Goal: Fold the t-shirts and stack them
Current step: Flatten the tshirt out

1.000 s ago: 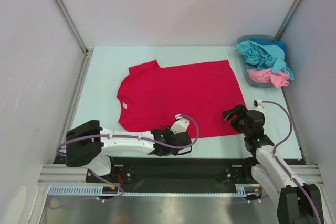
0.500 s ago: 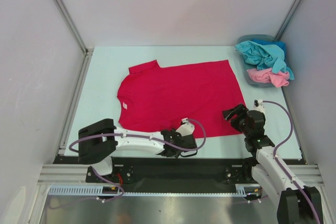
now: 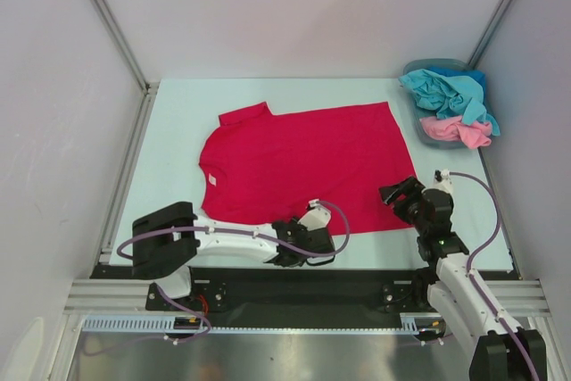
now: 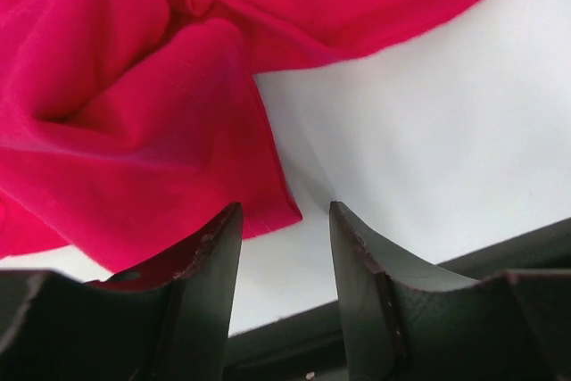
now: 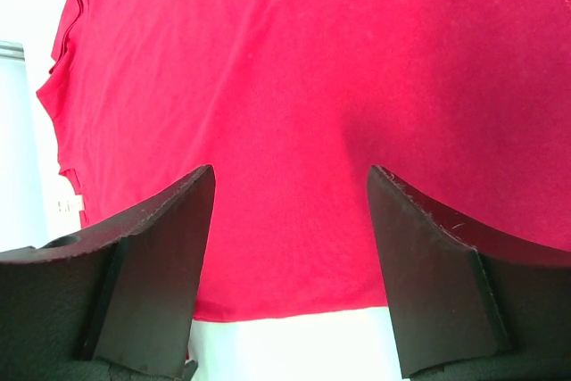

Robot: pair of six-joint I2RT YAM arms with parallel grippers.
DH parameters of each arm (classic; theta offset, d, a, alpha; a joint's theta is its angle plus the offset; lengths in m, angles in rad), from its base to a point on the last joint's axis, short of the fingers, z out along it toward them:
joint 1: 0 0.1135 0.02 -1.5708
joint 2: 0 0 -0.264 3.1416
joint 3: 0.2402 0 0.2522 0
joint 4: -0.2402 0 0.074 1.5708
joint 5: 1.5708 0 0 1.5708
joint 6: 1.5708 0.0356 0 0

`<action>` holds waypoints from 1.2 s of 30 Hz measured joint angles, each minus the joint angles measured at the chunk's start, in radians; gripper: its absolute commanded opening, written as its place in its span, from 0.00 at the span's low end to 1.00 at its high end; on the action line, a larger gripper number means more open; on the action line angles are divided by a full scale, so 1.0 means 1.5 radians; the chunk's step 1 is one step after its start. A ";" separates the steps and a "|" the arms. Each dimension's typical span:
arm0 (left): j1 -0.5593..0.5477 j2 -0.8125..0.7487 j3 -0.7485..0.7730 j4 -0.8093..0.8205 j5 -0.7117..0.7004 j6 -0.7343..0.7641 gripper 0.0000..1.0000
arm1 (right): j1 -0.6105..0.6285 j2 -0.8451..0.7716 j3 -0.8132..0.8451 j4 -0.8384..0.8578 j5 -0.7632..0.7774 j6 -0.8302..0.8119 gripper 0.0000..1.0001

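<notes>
**Top view.** The red shirt [image 3: 303, 167] lies spread flat on the table [image 3: 178, 122], neck to the left and hem to the right. It is not yet folded. A teal shirt [image 3: 446, 91] and a pink shirt [image 3: 457, 131] sit heaped in the basket [image 3: 435, 64] at the far right, waiting their turn. My left gripper [image 3: 299, 243] is low at the shirt's near edge, by the near sleeve. My right gripper [image 3: 399, 198] sits at the near hem corner. I judge both are stationed along the near edge to lift it for a first fold.

**Left wrist.** The left gripper [image 4: 285, 256] has its jaws apart. A rumpled corner of the red shirt [image 4: 134, 131] reaches just into the gap, unpinched. It grasps nothing.

**Right wrist.** The right gripper [image 5: 290, 256] is spread wide above the near side edge of the red shirt [image 5: 312, 86], with bare table showing below the edge. It is released and holds nothing.

**Finding.** Neither arm has a grasp yet.
</notes>
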 measured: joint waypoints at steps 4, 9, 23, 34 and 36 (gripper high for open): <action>0.028 -0.030 -0.037 0.038 0.016 0.000 0.50 | -0.003 -0.007 0.000 -0.011 -0.001 -0.001 0.74; 0.045 -0.039 -0.050 0.055 0.022 0.001 0.49 | -0.005 -0.007 0.000 -0.018 -0.002 -0.001 0.74; 0.047 -0.028 -0.052 0.100 0.035 0.013 0.19 | -0.006 -0.013 0.020 -0.045 -0.002 -0.005 0.74; 0.049 -0.036 -0.059 0.091 0.032 0.018 0.00 | -0.008 -0.006 0.021 -0.047 -0.002 -0.005 0.74; 0.048 -0.040 -0.059 0.079 0.033 0.018 0.00 | -0.008 0.003 0.021 -0.043 -0.002 -0.005 0.74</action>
